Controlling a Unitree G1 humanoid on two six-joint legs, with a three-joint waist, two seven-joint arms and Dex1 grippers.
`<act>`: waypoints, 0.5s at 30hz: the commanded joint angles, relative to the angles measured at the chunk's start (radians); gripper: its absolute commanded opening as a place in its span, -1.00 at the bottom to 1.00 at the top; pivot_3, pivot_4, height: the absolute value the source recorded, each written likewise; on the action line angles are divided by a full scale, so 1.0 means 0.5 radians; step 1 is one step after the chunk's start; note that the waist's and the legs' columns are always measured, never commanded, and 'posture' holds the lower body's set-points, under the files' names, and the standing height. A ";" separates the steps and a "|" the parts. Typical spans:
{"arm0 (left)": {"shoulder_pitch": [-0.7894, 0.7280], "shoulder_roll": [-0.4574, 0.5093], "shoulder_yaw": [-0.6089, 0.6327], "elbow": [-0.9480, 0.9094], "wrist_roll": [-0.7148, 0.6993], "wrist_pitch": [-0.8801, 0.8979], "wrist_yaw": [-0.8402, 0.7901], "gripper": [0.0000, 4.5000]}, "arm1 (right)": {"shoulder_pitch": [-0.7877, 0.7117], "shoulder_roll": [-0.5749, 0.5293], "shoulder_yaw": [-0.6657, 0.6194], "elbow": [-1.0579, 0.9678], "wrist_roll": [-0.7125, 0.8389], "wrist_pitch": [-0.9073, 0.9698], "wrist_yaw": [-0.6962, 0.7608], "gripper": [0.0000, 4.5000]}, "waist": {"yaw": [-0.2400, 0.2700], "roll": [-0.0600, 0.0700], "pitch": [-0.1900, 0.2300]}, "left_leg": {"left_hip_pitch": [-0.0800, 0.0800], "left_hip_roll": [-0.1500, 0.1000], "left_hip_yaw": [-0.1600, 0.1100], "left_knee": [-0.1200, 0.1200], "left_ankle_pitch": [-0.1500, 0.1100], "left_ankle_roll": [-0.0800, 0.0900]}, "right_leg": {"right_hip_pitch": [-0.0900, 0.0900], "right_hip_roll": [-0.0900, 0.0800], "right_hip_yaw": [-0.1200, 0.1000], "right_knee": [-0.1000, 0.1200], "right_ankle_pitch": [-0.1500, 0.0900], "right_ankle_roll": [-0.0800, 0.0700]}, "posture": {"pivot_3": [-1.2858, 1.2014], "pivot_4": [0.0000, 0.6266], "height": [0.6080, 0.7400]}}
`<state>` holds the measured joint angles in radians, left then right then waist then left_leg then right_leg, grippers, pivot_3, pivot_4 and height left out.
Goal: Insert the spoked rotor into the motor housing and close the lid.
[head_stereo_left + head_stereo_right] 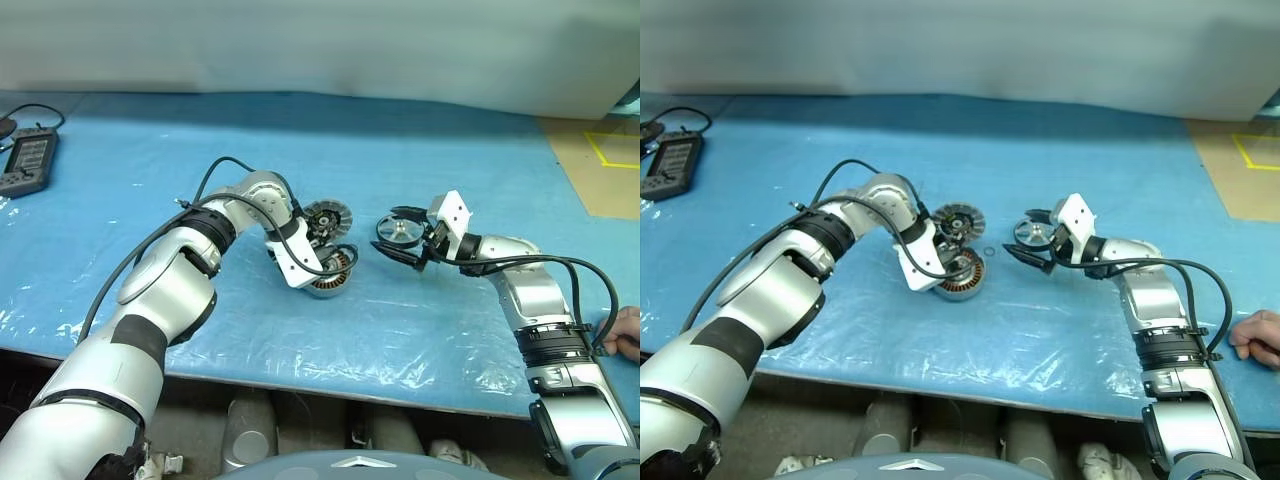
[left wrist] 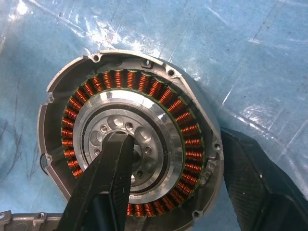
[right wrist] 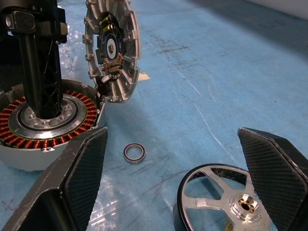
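Observation:
The motor housing [image 2: 144, 72], a silver cylinder with a ring of copper windings, sits on the blue table cover. My left gripper [image 2: 175, 137] points down onto it, one finger in its central hole and the other outside its wall, shut across that wall. The lid [image 3: 113, 53], a ribbed grey disc with a dark hub, stands on edge against the housing's far side. To the right, the spoked rotor [image 3: 216, 192] lies flat on the cover. My right gripper [image 1: 398, 235] is open, with a finger on each side of the rotor and apart from it.
A small loose ring [image 3: 134, 153] lies between the housing and the rotor. A black handheld controller [image 1: 28, 160] with a cable rests at the far left. A person's hand [image 1: 625, 335] is at the table's right edge. A brown board with yellow tape [image 1: 600, 160] lies at the back right.

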<state>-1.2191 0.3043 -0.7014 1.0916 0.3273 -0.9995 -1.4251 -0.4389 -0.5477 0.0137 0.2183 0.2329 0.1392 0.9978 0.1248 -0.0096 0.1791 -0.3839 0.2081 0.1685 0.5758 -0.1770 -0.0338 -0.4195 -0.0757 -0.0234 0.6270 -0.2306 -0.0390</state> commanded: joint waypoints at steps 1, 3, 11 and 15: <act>-0.044 0.006 0.034 0.020 0.030 -0.019 0.023 0.18 | -0.010 0.001 -0.019 -0.055 0.026 -0.044 0.004 1.00 | 0.000 0.000 0.000 | 0.000 0.000 0.000 0.000 0.000 0.000 | 0.000 0.000 0.000 0.000 0.000 0.000 | 0.03 -0.52 1.00; -0.044 -0.002 0.050 0.017 0.044 -0.064 0.111 0.42 | -0.013 0.003 -0.017 -0.049 0.025 -0.047 0.006 1.00 | 0.000 0.000 0.000 | 0.000 0.000 0.000 0.000 0.000 0.000 | 0.000 0.000 0.000 0.000 0.000 0.000 | 0.03 -0.52 1.00; -0.050 -0.008 0.091 0.001 -0.025 -0.056 0.023 0.59 | -0.030 0.017 -0.007 -0.019 0.017 -0.068 0.014 1.00 | -0.001 0.000 0.000 | -0.002 0.000 0.000 -0.002 0.000 0.000 | -0.002 0.001 -0.001 -0.001 0.000 0.000 | 0.03 -0.52 1.00; -0.039 -0.022 0.126 -0.024 -0.064 -0.126 0.076 0.98 | -0.034 0.022 0.000 -0.008 0.013 -0.077 0.018 1.00 | 0.000 0.000 0.000 | -0.003 0.000 0.000 -0.002 0.000 0.000 | -0.002 0.000 -0.001 -0.002 0.000 0.000 | 0.03 -0.52 1.00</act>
<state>-1.2190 0.2966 -0.6682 1.1027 0.3314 -1.0421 -1.3851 -0.4403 -0.5381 0.0157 0.2217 0.2321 0.1193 1.0021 0.1249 -0.0097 0.1792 -0.3855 0.2081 0.1684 0.5749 -0.1769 -0.0337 -0.4203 -0.0756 -0.0239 0.6260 -0.2306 -0.0390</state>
